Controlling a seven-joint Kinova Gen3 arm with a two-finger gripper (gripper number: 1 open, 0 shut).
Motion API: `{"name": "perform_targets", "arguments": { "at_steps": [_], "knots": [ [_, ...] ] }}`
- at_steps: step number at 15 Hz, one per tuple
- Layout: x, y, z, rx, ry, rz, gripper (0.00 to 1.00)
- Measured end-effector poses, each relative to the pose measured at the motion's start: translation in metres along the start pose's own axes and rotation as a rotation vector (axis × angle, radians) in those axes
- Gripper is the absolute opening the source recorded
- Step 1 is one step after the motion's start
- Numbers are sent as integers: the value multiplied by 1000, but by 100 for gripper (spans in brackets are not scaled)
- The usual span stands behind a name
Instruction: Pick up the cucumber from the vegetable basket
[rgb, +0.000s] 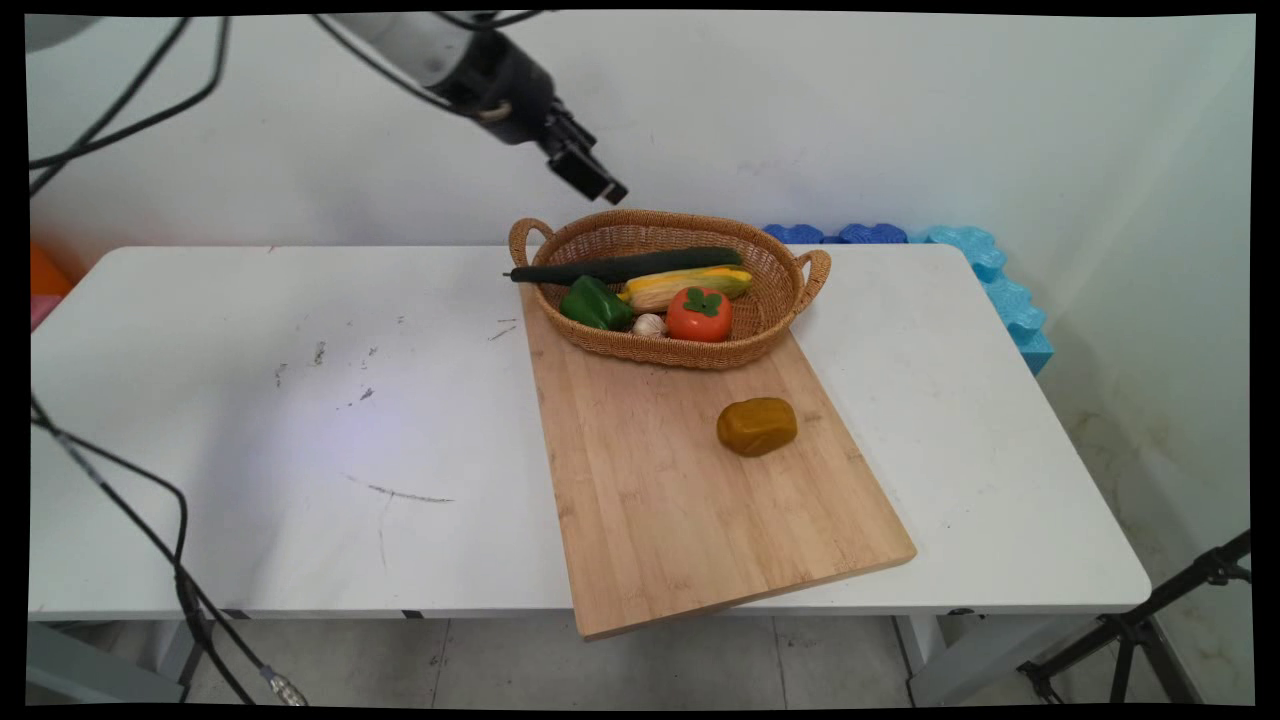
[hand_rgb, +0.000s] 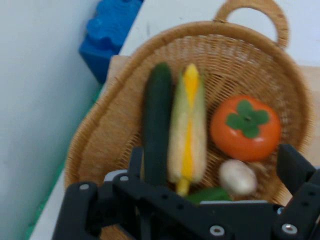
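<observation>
White surface (rgb: 300, 450) below a pale wall carries a wooden board (rgb: 680, 500) with a wicker basket (rgb: 770, 330) on its far end and a brown lump (rgb: 757, 426) mid-board. The end effector (rgb: 590, 175) hangs above the basket's far rim, holding nothing.

From the hand, spread fingers (hand_rgb: 292, 165) frame cucumber (hand_rgb: 156, 125), corn (hand_rgb: 187, 130), persimmon (hand_rgb: 245, 127) and garlic (hand_rgb: 237, 177), untouched, with open room above.

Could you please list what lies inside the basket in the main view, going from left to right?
Green pepper → garlic bulb → persimmon. The cucumber and the corn cob stretch across behind these, so they have no clear place in the order.
</observation>
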Motion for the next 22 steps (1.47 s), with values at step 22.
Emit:
{"name": "perform_targets", "arguments": {
  "at_steps": [22],
  "knots": [
    [33, -35, 160, 106, -261, -76, 100]
  ]
}}
